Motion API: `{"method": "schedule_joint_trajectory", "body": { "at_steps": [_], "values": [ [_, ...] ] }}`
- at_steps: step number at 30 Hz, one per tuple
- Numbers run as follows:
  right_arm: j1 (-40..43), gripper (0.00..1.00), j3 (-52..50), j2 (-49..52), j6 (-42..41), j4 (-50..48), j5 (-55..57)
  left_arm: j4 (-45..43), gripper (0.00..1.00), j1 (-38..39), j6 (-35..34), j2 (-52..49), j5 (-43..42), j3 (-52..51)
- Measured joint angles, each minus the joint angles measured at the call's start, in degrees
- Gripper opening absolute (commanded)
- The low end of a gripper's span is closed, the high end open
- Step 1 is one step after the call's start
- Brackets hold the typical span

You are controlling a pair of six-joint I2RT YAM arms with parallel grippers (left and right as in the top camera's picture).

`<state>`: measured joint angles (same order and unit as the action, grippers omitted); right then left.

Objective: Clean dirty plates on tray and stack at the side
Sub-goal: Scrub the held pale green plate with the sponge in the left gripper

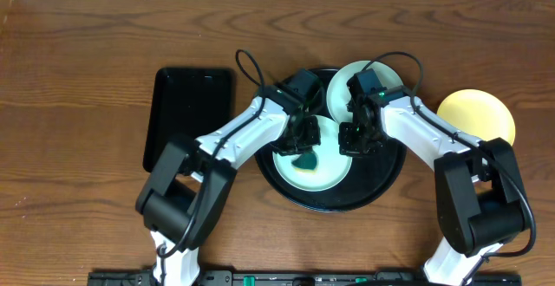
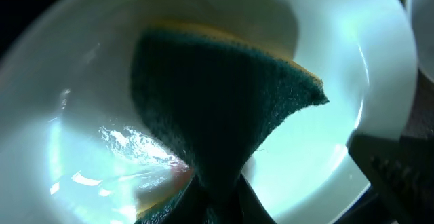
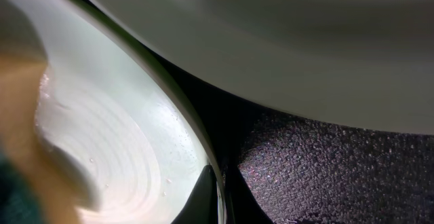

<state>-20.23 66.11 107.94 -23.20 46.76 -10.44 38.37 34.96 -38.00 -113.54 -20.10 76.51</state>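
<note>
On the round black tray [image 1: 381,178] lie two mint-green plates: a front plate [image 1: 325,175] and a back plate [image 1: 347,80]. My left gripper [image 1: 303,136] is shut on a green-and-yellow sponge [image 1: 305,159] pressed onto the front plate. In the left wrist view the sponge [image 2: 217,95] covers the plate's middle [image 2: 319,170], with a red streak [image 2: 178,166] beside it. My right gripper [image 1: 354,139] is shut on the front plate's right rim [image 3: 215,176], one finger inside and one outside. The back plate [image 3: 285,41] fills the top of the right wrist view. A yellow plate [image 1: 475,117] rests on the table, right of the tray.
A smaller rectangular black tray [image 1: 189,117] lies on the wooden table to the left of the round tray. Both arms cross over the round tray from the front edge. The tray's textured floor [image 3: 339,176] shows between the two mint plates.
</note>
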Motion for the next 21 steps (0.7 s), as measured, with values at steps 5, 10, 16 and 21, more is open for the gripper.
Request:
{"method": "schedule_joint_trajectory", "body": {
  "at_steps": [5, 10, 16, 21],
  "values": [
    [0.0, 0.01, 0.02, 0.0, 0.2, 0.02, 0.0, -0.96, 0.07, 0.59, -1.6, -1.79, -0.72, 0.63],
    [0.0, 0.01, 0.07, 0.0, 0.2, 0.13, 0.02, 4.31, 0.07, 1.29, -1.03, -2.4, 3.96, 3.08],
    [-0.39, 0.01, 0.07, 0.0, 0.17, 0.42, -1.25, 12.15, 0.07, 1.29, 0.79, -2.21, 18.27, 4.24],
    [-1.53, 0.01, 0.07, 0.0, 0.13, -0.02, -2.32, 11.19, 0.07, 0.37, 2.21, -2.19, 22.23, 4.2]
  ]
}}
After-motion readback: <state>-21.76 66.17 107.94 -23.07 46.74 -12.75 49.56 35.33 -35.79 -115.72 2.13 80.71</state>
